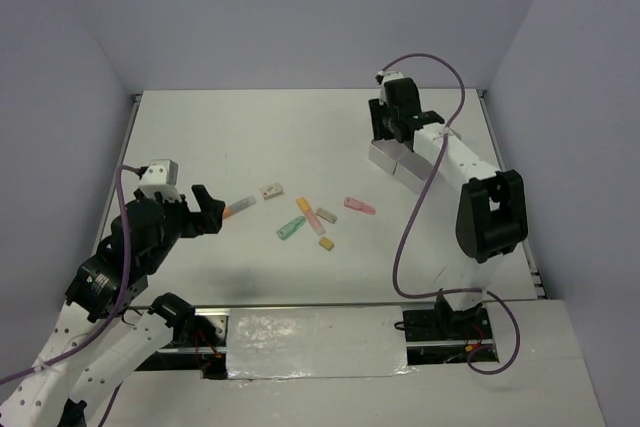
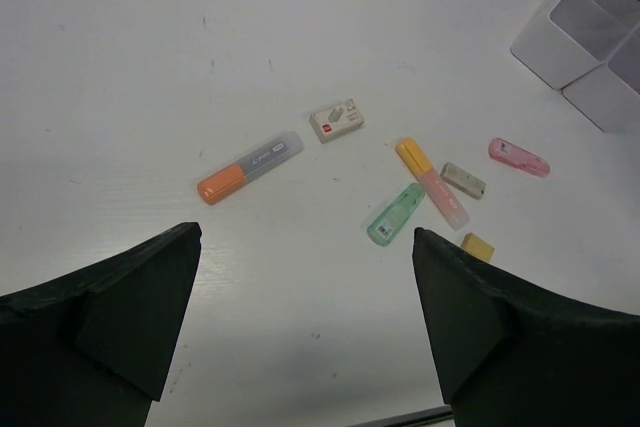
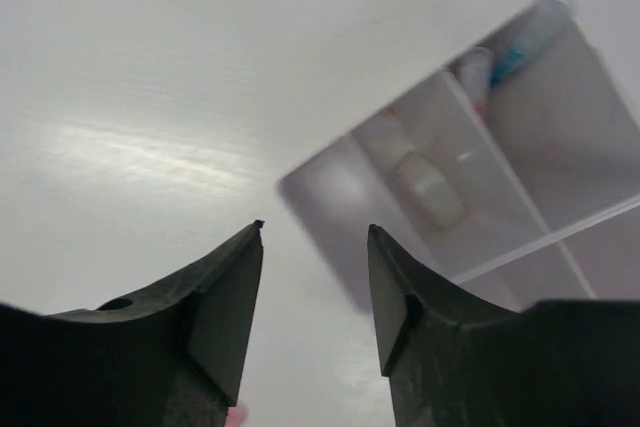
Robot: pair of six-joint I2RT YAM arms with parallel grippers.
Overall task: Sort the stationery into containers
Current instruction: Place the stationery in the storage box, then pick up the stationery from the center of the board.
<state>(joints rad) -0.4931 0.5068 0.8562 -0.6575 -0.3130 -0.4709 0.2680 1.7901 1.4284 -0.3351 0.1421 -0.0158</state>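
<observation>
Above the blurred, half-hidden white box, right fingers slightly apart; left fingers wide, bases cropped.

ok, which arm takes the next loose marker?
Left. The left gripper is open and hovers right beside the orange marker on the table. The right gripper is far off at the white box, so it would have to travel back across the table first.
</observation>
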